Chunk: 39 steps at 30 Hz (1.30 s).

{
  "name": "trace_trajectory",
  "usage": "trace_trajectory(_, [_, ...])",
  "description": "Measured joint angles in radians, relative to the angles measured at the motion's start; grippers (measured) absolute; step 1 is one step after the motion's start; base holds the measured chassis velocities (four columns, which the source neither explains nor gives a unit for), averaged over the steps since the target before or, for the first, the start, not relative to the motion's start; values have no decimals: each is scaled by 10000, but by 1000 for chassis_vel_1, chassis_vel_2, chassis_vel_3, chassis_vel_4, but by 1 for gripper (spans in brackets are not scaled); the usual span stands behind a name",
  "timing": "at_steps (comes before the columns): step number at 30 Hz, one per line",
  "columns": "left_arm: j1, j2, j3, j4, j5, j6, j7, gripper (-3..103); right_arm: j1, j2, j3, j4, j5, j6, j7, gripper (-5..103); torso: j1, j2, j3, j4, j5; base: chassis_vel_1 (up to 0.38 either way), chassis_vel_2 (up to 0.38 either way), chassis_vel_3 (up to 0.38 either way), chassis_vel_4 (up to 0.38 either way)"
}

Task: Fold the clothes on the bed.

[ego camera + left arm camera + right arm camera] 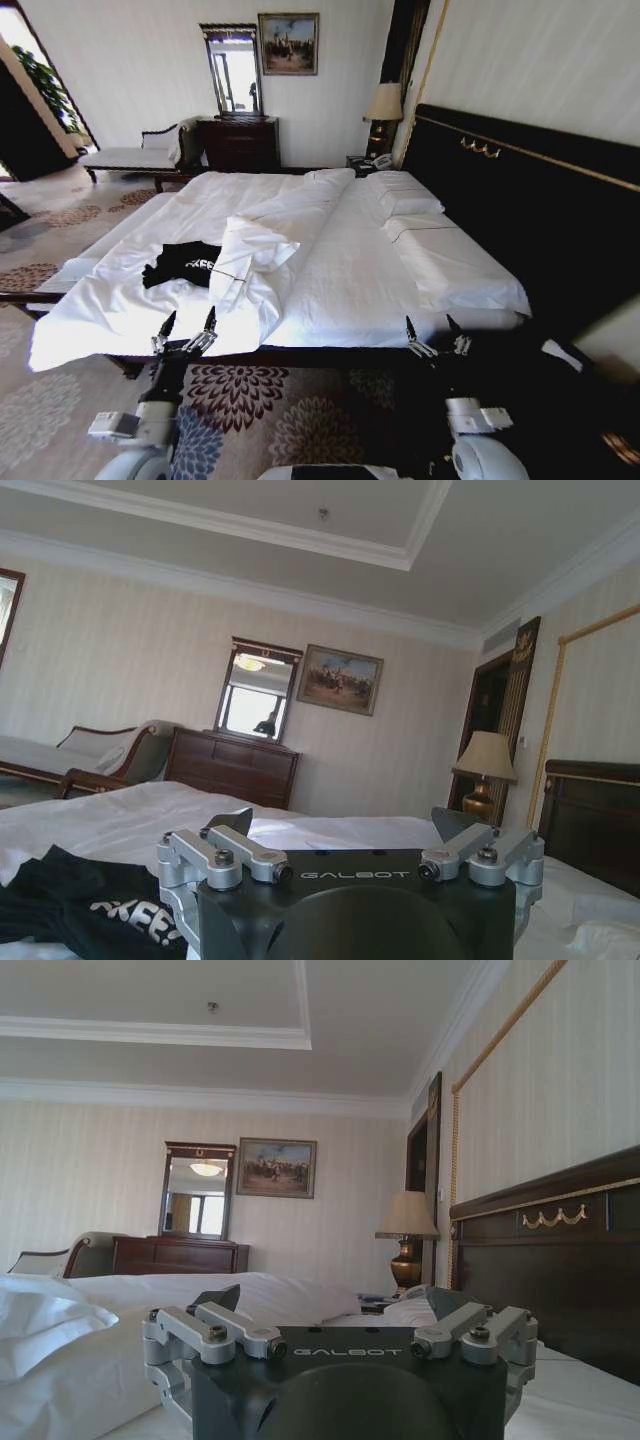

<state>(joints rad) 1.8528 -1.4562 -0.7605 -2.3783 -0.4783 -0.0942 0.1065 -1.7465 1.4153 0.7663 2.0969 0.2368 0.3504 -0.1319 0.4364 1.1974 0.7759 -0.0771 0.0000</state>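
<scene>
The clothes, a crumpled black T-shirt (183, 264) with white lettering, lie on the left part of the bed (350, 270), beside a bunched white duvet. In the left wrist view the T-shirt (80, 912) lies to the left of the fingers. My left gripper (189, 328) stands open at the bed's near edge, just short of the shirt and touching nothing. My right gripper (436, 333) is open too, at the near edge farther right, over bare sheet. The open left gripper (345, 825) and the open right gripper (335, 1300) each hold nothing.
A bunched white duvet (262, 250) lies right of the shirt. Pillows (400, 195) rest against the dark headboard (520, 200). A dresser with mirror (238, 140), a pale chaise (135, 155) and a lamp (383, 110) stand along the far wall. Patterned carpet (260, 400) lies below.
</scene>
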Motion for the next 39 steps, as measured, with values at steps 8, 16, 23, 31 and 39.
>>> trace_trajectory(8, [61, 20, -52, 47, 42, -87, 1, 100, -6, 19, -40, 8, -71, 10, 102, 100, -2, 1, -1, 0, -1, -135, 135, 143, -130])
trace_trajectory(16, [47, 102, -135, 48, 11, -88, -25, 100, 8, 62, -132, 58, -91, -54, 386, 100, 0, 0, 0, 0, 0, -130, 121, 109, -117])
trace_trajectory(23, [18, 162, -176, 71, 3, -58, -57, 100, 17, 119, -160, 40, -140, -27, 362, 100, -2, 0, 0, 0, -1, -36, 49, 50, -52])
trace_trajectory(31, [-32, 178, -250, 95, 0, -43, -60, 100, 27, 134, -167, 45, -137, -23, 366, 100, -6, 2, -2, 0, 0, 5, 34, 5, -46])
trace_trajectory(39, [-17, 154, -251, 131, 2, -45, -61, 100, 29, 165, -174, 45, -185, 2, 319, 100, -3, 1, -1, 0, 0, 23, 183, -24, -200])
